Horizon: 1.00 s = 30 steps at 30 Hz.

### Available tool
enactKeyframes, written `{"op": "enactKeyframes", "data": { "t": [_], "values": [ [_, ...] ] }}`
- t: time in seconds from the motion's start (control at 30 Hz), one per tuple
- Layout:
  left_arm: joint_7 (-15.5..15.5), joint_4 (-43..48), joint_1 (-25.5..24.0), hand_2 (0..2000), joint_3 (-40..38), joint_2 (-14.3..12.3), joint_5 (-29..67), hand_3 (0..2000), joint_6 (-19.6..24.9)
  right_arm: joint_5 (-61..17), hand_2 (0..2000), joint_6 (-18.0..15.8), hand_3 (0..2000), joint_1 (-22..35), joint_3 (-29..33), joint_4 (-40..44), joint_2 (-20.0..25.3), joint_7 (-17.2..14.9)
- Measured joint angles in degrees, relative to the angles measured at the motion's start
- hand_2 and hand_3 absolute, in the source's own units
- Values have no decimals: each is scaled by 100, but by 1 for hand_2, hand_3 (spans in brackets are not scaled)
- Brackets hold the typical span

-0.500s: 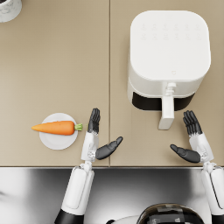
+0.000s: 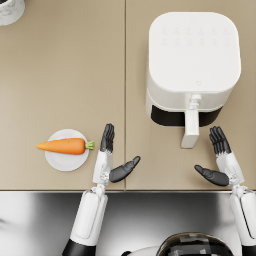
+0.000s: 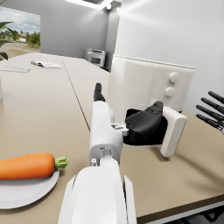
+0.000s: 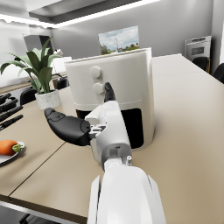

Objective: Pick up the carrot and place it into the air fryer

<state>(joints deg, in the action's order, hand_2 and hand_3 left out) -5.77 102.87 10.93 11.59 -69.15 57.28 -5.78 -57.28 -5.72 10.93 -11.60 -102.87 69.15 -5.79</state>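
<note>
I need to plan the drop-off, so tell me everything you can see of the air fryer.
The air fryer is a white, boxy, plastic-looking appliance with rounded corners, standing upright on the tan table, ahead of the right hand. Its top bears faint control markings. The drawer is shut, with a dark panel on its front, its handle pointing toward the robot. The wrist views show two round knobs on the front. Neither hand touches it.

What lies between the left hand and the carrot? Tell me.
Nothing but a sliver of bare table. In the head view the left hand is open just right of the carrot, whose green stem end points toward it on the plate.
</note>
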Motion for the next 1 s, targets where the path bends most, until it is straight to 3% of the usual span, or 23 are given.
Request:
{"op": "enactKeyframes", "data": {
  "t": [0.3, 0.37, 0.47, 0.77, 1.0],
  "values": [
    [0, 0, 0, 0, 0, 0, 0, 0, 0, 0, 0, 0, 0, 0, 0, 0, 0, 0],
    [280, -61, -15, 0, 78, -28, 0, 0, 281, 0, 0, 162, 0, -10, -51, 32, 11, 164],
    [467, -64, -68, 0, -8, -60, 0, 0, 468, 0, 0, 421, 0, 66, -189, 224, 115, 426],
    [571, -5, -233, 0, -905, -133, 2297, 0, 572, -1968, 0, 564, 0, 293, -451, 663, 414, 571],
    [576, -90, -139, 0, -1533, -198, 4099, 0, 577, -2388, 0, 571, 0, 266, -434, 825, 508, 578]
  ]
}}
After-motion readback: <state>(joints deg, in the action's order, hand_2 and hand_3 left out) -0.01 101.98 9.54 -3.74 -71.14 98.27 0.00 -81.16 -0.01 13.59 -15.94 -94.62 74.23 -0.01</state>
